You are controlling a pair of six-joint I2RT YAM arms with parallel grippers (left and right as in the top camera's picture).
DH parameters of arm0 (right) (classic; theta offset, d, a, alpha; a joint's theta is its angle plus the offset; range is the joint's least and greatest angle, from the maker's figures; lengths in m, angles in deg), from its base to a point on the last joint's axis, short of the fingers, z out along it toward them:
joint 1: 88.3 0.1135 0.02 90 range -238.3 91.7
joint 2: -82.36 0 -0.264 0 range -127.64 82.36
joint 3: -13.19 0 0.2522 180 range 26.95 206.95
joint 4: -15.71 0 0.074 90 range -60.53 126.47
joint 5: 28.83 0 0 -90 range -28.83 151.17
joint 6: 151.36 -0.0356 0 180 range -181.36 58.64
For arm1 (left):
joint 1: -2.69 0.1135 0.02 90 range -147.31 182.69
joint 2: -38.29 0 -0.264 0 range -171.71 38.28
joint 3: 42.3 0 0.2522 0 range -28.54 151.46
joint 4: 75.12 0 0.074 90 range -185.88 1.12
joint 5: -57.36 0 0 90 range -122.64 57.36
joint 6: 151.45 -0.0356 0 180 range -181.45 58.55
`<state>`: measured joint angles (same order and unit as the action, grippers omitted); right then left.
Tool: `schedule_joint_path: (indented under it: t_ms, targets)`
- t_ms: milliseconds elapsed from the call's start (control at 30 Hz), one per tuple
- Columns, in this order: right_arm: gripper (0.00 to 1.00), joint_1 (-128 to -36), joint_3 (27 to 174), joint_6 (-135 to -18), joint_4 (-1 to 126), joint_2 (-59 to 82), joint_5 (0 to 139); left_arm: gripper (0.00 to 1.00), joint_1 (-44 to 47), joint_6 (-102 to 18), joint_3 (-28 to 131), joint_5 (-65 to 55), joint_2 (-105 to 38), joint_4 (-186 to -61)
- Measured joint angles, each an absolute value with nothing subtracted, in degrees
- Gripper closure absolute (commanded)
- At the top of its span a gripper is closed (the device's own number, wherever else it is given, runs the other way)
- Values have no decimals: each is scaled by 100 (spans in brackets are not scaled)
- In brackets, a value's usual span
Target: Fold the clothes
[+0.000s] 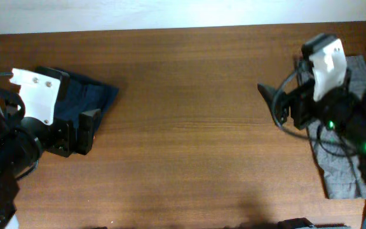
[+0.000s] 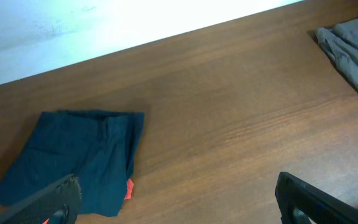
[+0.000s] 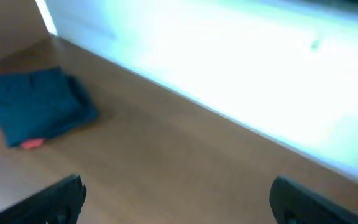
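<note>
Folded dark navy shorts (image 1: pixel 96 95) lie at the table's left, with a strip of red cloth (image 2: pixel 129 188) showing under their near edge. They also appear in the left wrist view (image 2: pixel 79 152) and the right wrist view (image 3: pixel 39 106). Grey shorts (image 1: pixel 340 168) lie unfolded at the right edge, partly covered by the right arm, and show again in the left wrist view (image 2: pixel 353 43). My left gripper (image 1: pixel 89 132) hangs open high above the table near the navy shorts, holding nothing. My right gripper (image 1: pixel 271 107) is open over bare wood, left of the grey shorts.
The brown wooden table (image 1: pixel 189 127) runs to a white wall (image 2: pixel 104 25) at the back. Cables loop around the right arm (image 1: pixel 335 121). Bare wood stretches between the two grippers.
</note>
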<state>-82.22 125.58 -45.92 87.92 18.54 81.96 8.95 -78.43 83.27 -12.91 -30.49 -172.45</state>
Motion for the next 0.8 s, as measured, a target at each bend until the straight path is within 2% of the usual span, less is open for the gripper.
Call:
schedule_joint_path:
  t_ms: [267, 533, 800]
  targets:
    - [1, -8222, 9533, -4015, 7184, 3955, 8094, 1, 891, -7843, 8318, -1300, -3049, -17251]
    - [1, -8222, 6248, -3919, 6751, 5937, 8002, 1, 891, -7840, 8312, -1308, -3051, -17254]
    - [1, -8222, 4560, -4303, 6572, 7566, 8000, 1, 891, -7843, 8312, -1308, -3055, -17251]
